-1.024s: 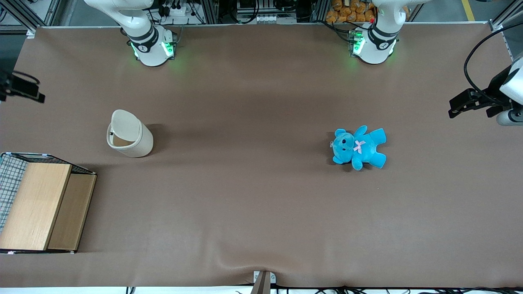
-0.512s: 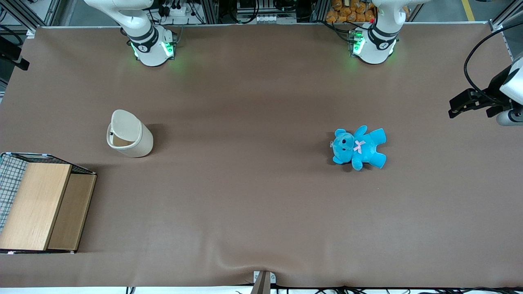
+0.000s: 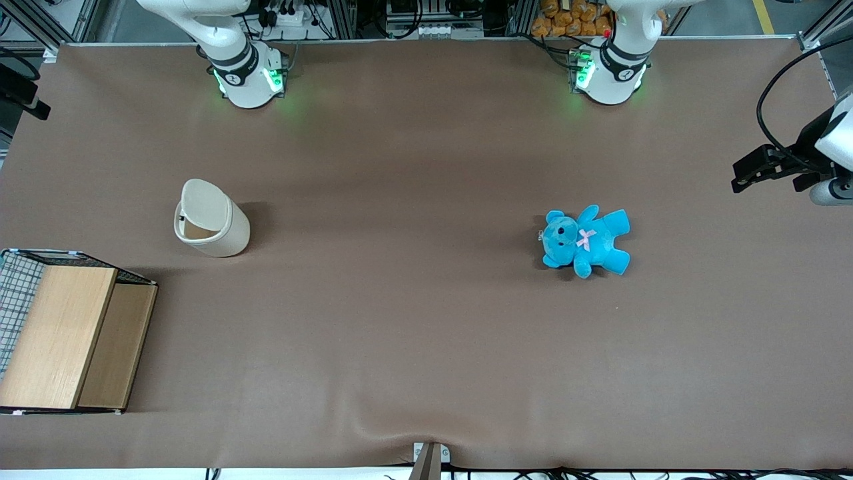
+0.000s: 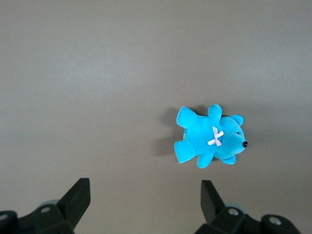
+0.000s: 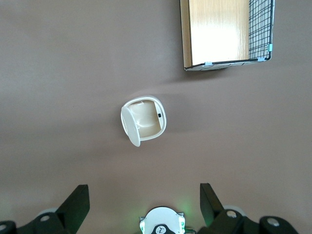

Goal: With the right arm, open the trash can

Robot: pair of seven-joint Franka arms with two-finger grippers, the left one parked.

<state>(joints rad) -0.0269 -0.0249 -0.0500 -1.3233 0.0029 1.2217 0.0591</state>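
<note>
Up front, you see the trash can (image 3: pixel 212 219) standing on the brown table (image 3: pixel 413 333) toward the working arm's end, its lid (image 3: pixel 204 204) swung up on the side away from the front camera, so the mouth is open and the brownish inside shows. Nearer the camera than the can, at the corner of the table on that same end, sits the wood-and-wire-mesh box (image 3: pixel 66 337), well apart from the can. A blue teddy bear (image 3: pixel 585 240) lies flat toward the parked arm's end, about as far from the camera as the can. The right arm (image 3: pixel 226 47) shows its white base with green lights at the table edge farthest from the camera; a dark part at the working arm's end edge may be its gripper, but you cannot tell. From the left wrist you get only the teddy bear (image 4: pixel 209 141) on bare table. From the right wrist you look straight down: the gripper (image 5: pixel 145 204) hangs high above the table with its two black fingers (image 5: pixel 78 202) spread wide and nothing between them, well clear of the trash can (image 5: pixel 144 120). The can's lid (image 5: pixel 129 126) stands tipped up at its rim, and the box (image 5: pixel 226 31) lies near it but apart.
</note>
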